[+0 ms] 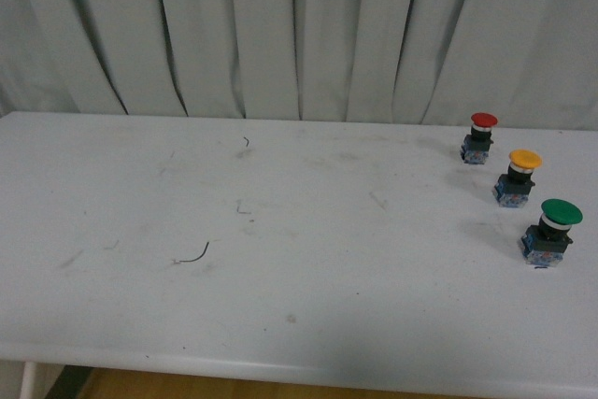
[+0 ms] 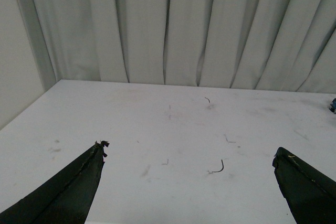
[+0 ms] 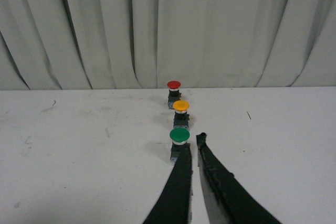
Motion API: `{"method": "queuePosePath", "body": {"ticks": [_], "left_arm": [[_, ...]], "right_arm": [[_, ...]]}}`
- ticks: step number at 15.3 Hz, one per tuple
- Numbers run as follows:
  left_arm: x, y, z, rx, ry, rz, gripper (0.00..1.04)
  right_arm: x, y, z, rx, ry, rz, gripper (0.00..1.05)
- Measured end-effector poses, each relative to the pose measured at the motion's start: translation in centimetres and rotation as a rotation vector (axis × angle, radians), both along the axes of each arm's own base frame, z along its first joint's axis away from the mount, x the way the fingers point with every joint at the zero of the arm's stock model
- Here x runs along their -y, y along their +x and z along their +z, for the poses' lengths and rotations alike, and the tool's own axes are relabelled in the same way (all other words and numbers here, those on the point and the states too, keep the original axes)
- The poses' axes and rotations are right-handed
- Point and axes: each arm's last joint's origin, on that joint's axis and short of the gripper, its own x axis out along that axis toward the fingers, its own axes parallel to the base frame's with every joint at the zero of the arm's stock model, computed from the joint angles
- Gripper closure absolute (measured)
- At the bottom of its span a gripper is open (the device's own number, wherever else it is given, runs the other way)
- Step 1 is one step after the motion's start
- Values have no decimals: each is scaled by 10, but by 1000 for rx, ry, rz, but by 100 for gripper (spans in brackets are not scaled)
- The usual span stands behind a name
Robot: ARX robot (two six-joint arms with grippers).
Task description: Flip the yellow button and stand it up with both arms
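Note:
The yellow button (image 1: 521, 176) stands upright, cap up, on the white table (image 1: 280, 259) at the right, between a red-capped switch (image 1: 480, 136) and a green-capped switch (image 1: 550, 230). In the right wrist view the yellow button (image 3: 181, 112) sits in the middle of that row, beyond the green-capped switch (image 3: 179, 141). My right gripper (image 3: 193, 144) is shut and empty, its tips well above the table. My left gripper (image 2: 189, 153) is open over bare table, far from the switches. Neither arm shows in the front view.
A pleated grey curtain (image 1: 299, 35) hangs behind the table. A small curved black wire scrap (image 1: 194, 255) lies left of centre, also visible between my left fingers (image 2: 220, 167). The table's front edge (image 1: 280, 366) is near the camera.

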Motion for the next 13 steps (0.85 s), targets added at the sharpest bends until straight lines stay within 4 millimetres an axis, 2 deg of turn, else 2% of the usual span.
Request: {"method": "queuePosePath", "body": {"ticks": [8,9,13], "left_arm": [[0,0,0,0,0,0,7],[0,0,0,0,0,0,7],[0,0,0,0,0,0,7]], "right_arm": [[0,0,0,0,1,0,5],[0,0,0,0,0,0,7],[0,0,0,0,0,0,6]]}}
